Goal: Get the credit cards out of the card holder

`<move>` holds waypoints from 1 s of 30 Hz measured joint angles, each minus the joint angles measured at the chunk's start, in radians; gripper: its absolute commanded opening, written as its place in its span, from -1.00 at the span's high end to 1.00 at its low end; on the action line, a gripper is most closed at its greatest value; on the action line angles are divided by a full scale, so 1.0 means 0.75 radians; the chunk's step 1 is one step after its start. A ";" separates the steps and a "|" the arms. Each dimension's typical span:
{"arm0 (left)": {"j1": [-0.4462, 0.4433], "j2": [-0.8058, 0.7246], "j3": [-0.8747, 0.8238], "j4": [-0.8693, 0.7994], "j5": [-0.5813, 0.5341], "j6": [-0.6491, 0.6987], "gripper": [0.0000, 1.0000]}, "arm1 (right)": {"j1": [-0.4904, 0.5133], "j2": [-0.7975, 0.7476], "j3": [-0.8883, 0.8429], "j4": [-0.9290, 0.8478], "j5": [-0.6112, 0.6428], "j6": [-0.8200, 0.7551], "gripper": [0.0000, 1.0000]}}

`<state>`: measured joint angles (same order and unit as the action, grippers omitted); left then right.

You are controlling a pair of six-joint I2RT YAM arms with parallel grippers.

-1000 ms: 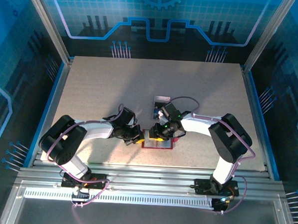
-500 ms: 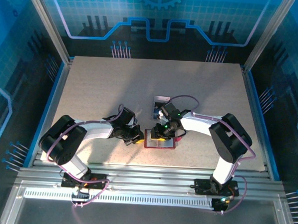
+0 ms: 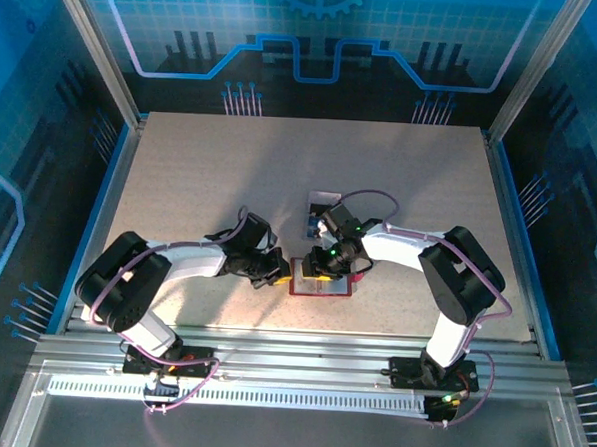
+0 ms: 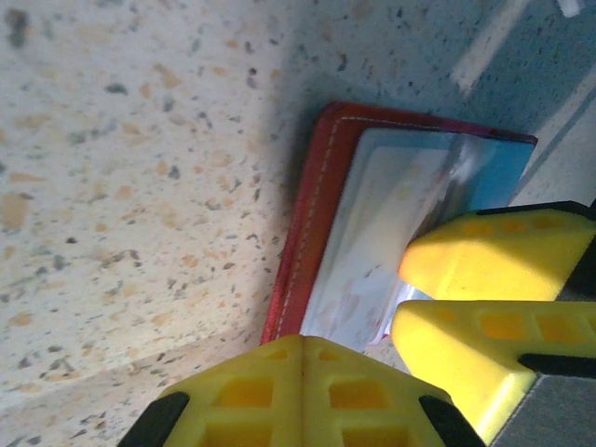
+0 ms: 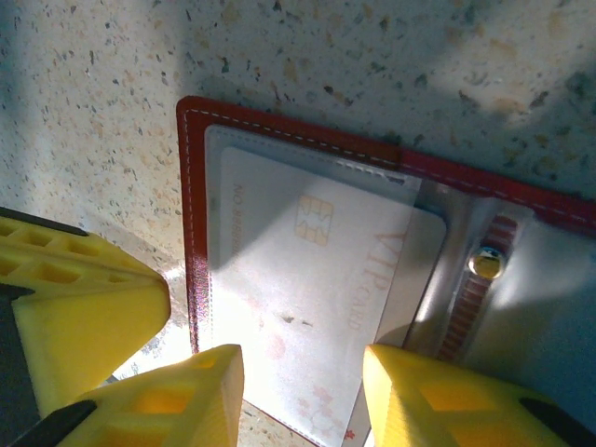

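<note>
The red card holder (image 3: 320,289) lies open on the table between the two arms. A pale pinkish-white credit card (image 5: 317,279) with a chip sits in its clear left pocket (image 4: 372,242). My right gripper (image 5: 300,396) is open, its fingers down over the near end of that card. My left gripper (image 4: 303,345) is shut with nothing in it, its tip at the holder's left edge (image 5: 191,233). The left gripper's yellow fingers (image 5: 79,317) stand just outside that edge. A blue card (image 3: 312,222) and a pale one (image 3: 325,198) lie loose just behind the right gripper (image 3: 323,270).
The speckled table (image 3: 201,168) has open room to the left, right and back. Metal rails (image 3: 292,355) run along the near edge by the arm bases. Blue enclosure walls (image 3: 41,170) stand around the table. The holder's red snap tab (image 5: 480,265) sticks out past its right edge.
The card holder and the left gripper's tip have shifted slightly to the right. The right gripper has stayed over the holder at the same opening.
</note>
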<state>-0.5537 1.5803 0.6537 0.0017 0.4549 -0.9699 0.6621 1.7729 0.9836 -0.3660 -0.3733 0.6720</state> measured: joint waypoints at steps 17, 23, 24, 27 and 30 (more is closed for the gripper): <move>-0.004 0.078 0.007 0.024 0.018 0.001 0.88 | -0.002 -0.009 0.006 -0.032 0.035 -0.026 0.17; -0.004 0.078 0.006 0.013 0.018 0.001 0.88 | -0.004 -0.036 0.006 -0.072 0.077 -0.036 0.17; -0.004 0.078 0.006 0.013 0.018 0.001 0.88 | -0.005 -0.040 0.006 -0.077 0.080 -0.036 0.17; -0.004 0.078 0.006 0.014 0.018 0.000 0.88 | -0.007 -0.043 0.006 -0.083 0.082 -0.036 0.17; -0.004 0.076 0.006 0.014 0.018 0.000 0.87 | -0.008 -0.043 0.006 -0.081 0.076 -0.036 0.17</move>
<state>-0.5568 1.6375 0.6582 0.0120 0.4683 -0.9699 0.6559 1.7409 0.9882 -0.4271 -0.3161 0.6453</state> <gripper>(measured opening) 0.065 0.415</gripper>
